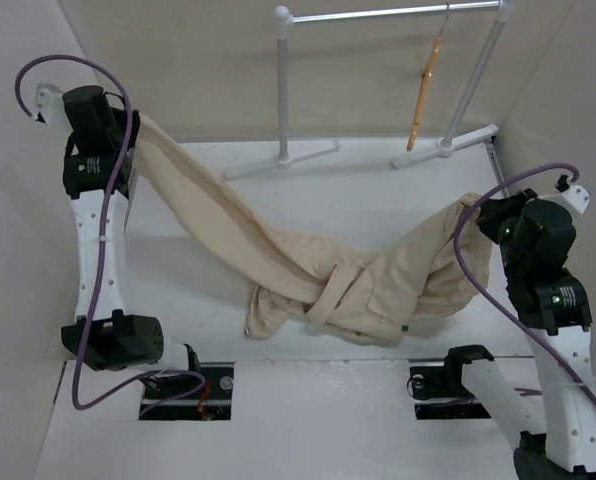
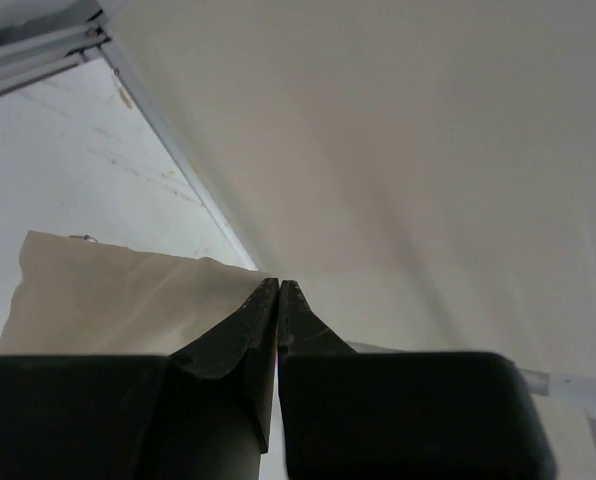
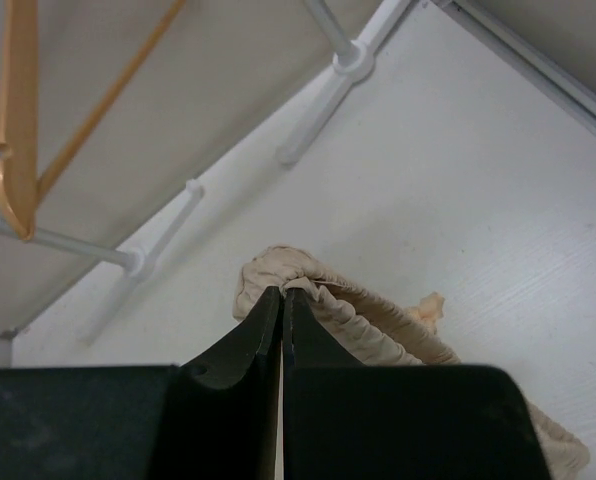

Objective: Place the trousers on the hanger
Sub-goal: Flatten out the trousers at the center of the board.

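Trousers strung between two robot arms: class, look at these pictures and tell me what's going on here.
Both arms hold the trousers. The left end effector is shut on one end, raised at the far left; the right end effector is shut on the other end. The middle sags in a bunch on the table. The hanger hangs bare on the white rack at the back.

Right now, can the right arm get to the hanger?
Probably yes to reach it: the hanger hangs on the rack just beyond the right gripper, with open space between. But that gripper is shut on the trousers, so it couldn't grab it.
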